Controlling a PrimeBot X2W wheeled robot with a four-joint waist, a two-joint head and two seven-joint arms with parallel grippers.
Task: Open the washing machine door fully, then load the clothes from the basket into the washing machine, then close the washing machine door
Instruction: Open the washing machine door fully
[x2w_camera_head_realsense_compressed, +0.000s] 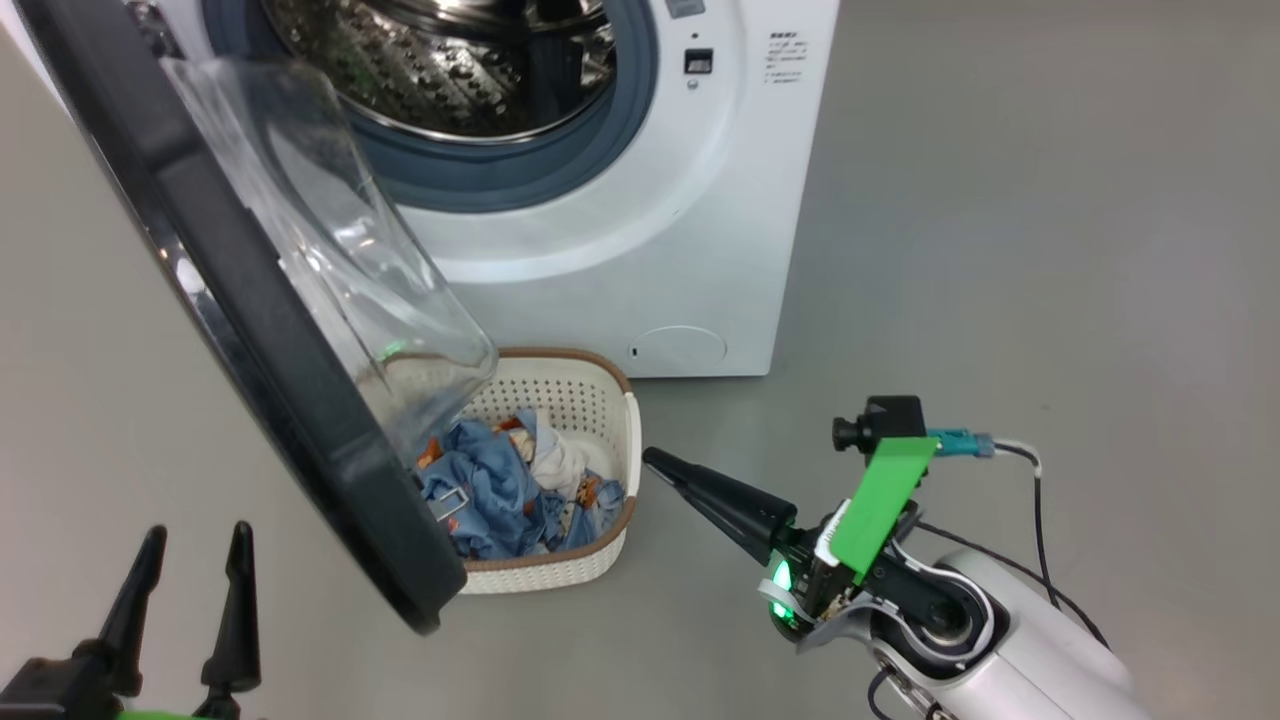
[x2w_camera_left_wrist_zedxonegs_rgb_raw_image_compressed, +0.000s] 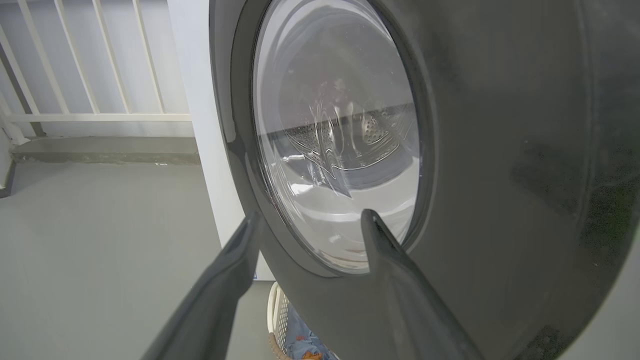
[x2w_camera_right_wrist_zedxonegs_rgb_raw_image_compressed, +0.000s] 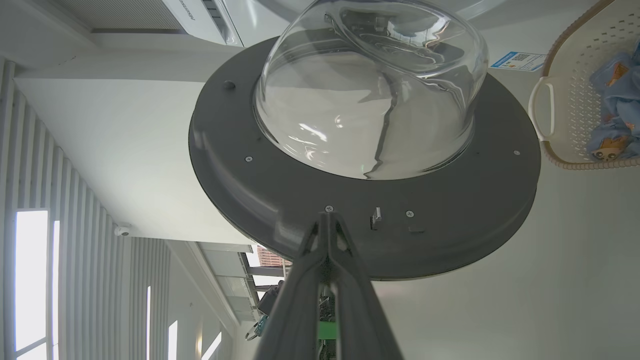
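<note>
Opening the washing machine door (x2w_camera_head_realsense_compressed: 260, 340) fully is judged to be the step in hand. The door stands swung out from the washing machine (x2w_camera_head_realsense_compressed: 620, 250) but not folded right back. In the head view its lower free edge overlaps the basket (x2w_camera_head_realsense_compressed: 585, 400). The basket sits on the floor just behind that free edge, with the clothes (x2w_camera_head_realsense_compressed: 500, 480) bundled inside it.

Right gripper (x2w_camera_head_realsense_compressed: 652, 458): fingers pressed together into one point, empty, aimed at the door's inner face. In the right wrist view the tip lies at the grey inner ring beside a screw, near the latch hook (x2w_camera_right_wrist_zedxonegs_rgb_raw_image_compressed: 376, 217). Contact cannot be confirmed.

Left gripper (x2w_camera_head_realsense_compressed: 198, 530): fingers spread wide, empty, on the door's outer side. They are near its rim, and touch cannot be told.

Recommendations:
- Push with the closed right tip on the flat inner ring near the door's free edge, far from the hinge, where leverage looks best.
- Keep the tip off the glass bulge and the latch hook.
- Follow the door's arc rather than pressing straight, so the tip does not skid off the ring.
- Hold the left fingers clear of the door's outward swing.
- Confirm the door no longer hangs over the basket before reaching for the clothes.
</note>
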